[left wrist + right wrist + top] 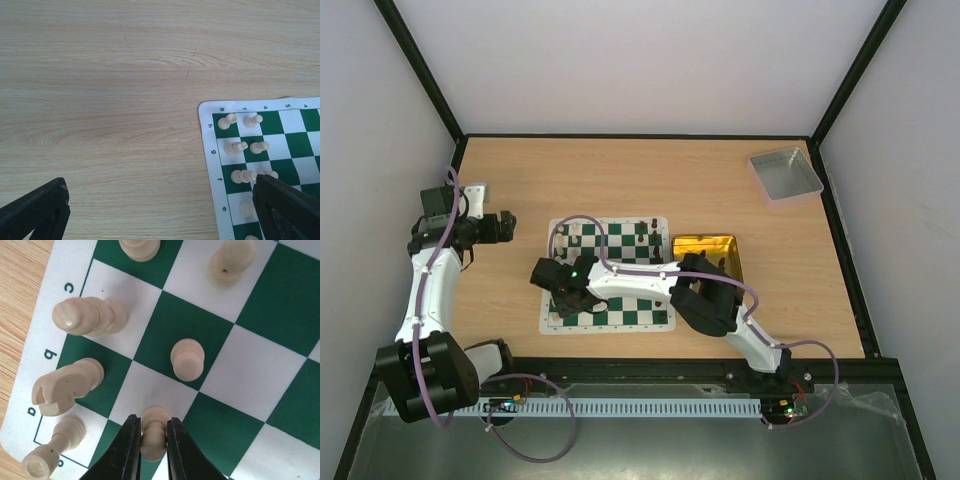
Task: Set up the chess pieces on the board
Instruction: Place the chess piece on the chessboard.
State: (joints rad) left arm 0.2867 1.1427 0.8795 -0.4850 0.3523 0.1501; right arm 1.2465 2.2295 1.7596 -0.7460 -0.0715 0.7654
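Fingers of the right gripper pinch a cream pawn, upright, its axis in line with them, near the board corner. Farther off, the left gripper hangs spread wide over the table.

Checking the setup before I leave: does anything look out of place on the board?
Nothing looks toppled. One oddity: the cream pieces stand on the board in rows marked 7 and 8, normally the dark side's.
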